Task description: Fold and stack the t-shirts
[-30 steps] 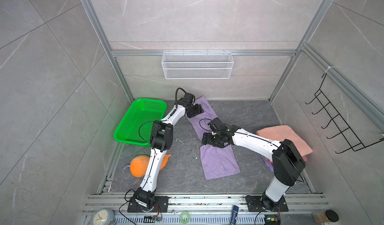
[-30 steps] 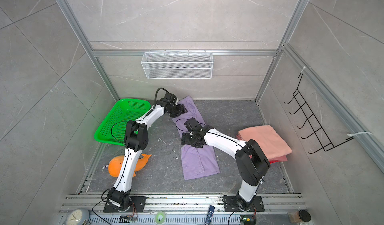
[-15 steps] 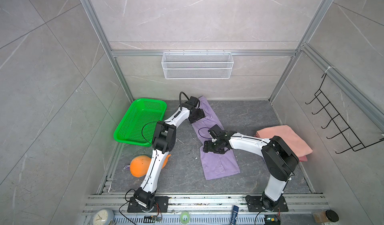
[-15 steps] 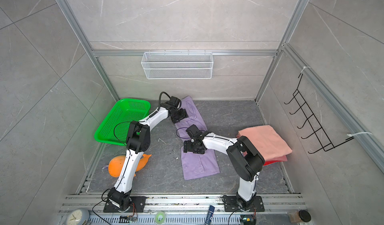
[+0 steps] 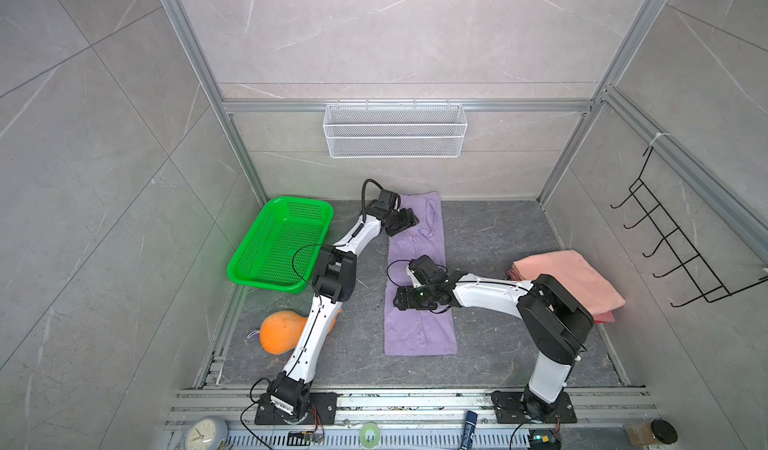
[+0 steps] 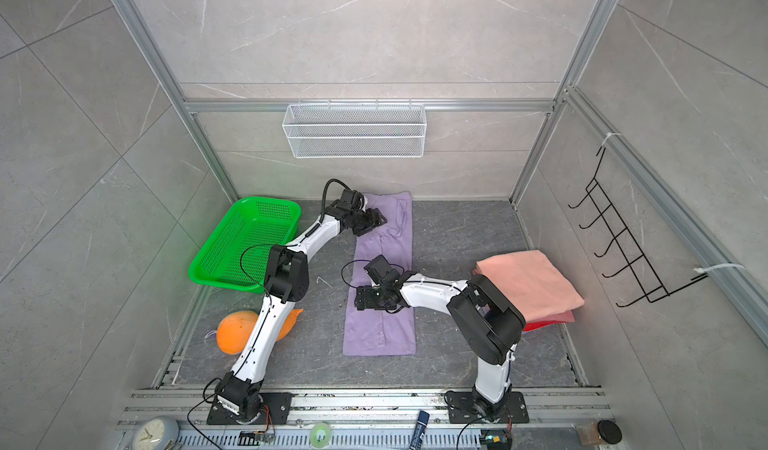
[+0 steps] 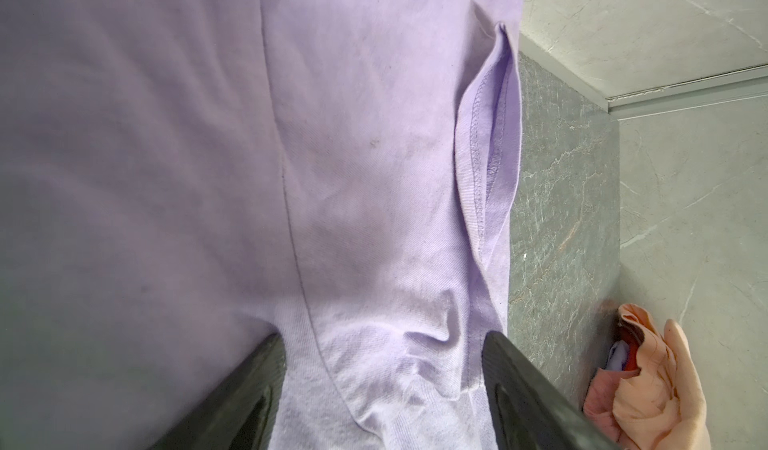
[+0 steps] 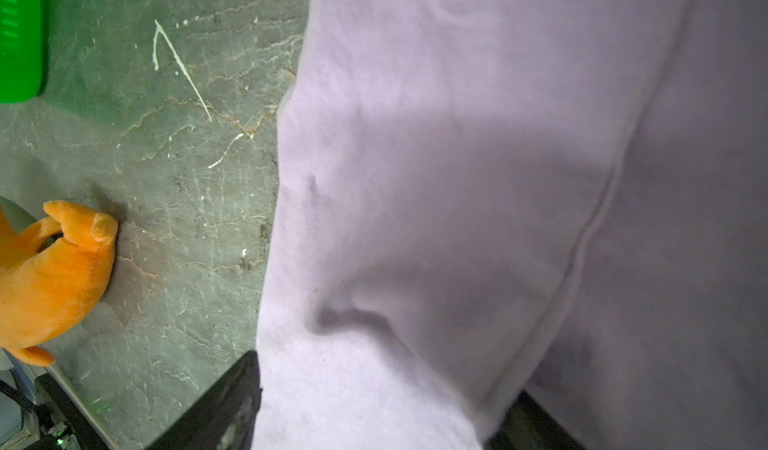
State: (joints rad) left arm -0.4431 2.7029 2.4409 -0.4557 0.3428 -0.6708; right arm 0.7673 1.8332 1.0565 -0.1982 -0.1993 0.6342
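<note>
Lilac t-shirt lies as a long strip mid-bench in both top views. The left wrist view shows left end effector spread over its far end. Right wrist view shows right end effector spread astride its middle. Folded stack sits apart, right.

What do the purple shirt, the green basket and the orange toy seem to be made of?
The purple shirt looks like soft matte knit cotton: fine weave, stitched hems, wrinkles. The green basket seems to be glossy moulded plastic, with rows of holes. The orange toy looks like plush with a short fuzzy pile; its filling is unseen.
</note>
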